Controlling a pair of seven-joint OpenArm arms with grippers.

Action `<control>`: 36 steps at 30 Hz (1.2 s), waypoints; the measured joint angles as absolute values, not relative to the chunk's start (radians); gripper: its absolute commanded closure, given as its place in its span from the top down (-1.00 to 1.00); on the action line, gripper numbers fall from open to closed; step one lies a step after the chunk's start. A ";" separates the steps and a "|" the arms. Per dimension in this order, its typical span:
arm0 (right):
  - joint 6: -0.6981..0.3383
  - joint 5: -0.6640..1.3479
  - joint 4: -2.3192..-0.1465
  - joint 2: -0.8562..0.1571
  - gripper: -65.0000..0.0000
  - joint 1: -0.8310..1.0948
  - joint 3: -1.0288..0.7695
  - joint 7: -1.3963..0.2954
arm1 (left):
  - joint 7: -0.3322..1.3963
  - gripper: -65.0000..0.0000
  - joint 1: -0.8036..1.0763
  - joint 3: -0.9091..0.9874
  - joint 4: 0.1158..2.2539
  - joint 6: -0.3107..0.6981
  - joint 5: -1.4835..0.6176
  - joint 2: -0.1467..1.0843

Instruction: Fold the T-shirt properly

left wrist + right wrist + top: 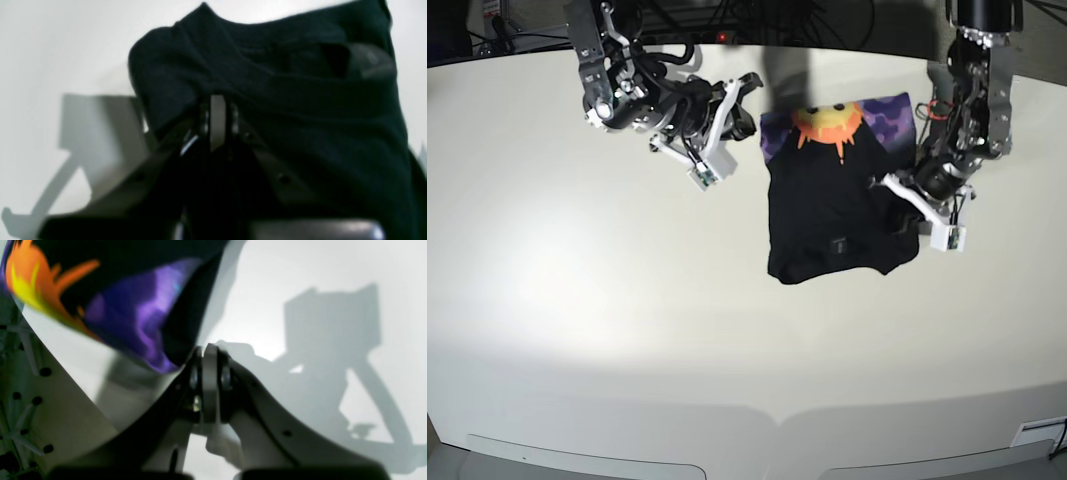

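Both jaws shut and empty near the shirt, left and right; uneven pull could slip cloth, skewing fold on desk

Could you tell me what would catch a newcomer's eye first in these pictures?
The black T-shirt lies bunched near the far middle of the white table, its orange sun-face and purple print showing at its far edge. The right gripper is shut and empty beside the printed edge on one side, and the left gripper is shut and empty over the plain black cloth on the other.
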State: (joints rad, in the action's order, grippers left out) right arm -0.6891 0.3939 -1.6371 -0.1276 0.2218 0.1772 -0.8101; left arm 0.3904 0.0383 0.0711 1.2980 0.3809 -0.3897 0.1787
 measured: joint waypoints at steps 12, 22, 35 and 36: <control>-0.690 0.388 -1.771 -0.130 -1.00 0.228 0.177 -0.837 | 0.610 -1.00 0.012 0.070 1.500 0.368 -0.607 0.258; -0.694 0.395 -2.040 -0.128 -1.00 0.286 0.023 -0.922 | 0.540 -1.00 0.328 0.236 1.828 0.371 -0.630 0.326; -0.693 0.522 -2.169 -0.123 -1.00 0.619 -0.427 -0.935 | 0.500 -1.00 0.835 0.550 1.922 0.433 -0.703 0.318; -0.693 0.523 -2.169 -0.120 -1.00 0.648 -0.450 -0.937 | 0.498 -1.00 0.865 0.564 1.922 0.445 -0.703 0.314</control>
State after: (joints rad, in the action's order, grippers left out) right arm -0.6933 0.5232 -2.1693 -0.1204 0.6483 -0.4503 -0.9367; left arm 0.4976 0.8654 0.5640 1.9224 0.4454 -0.7033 0.3138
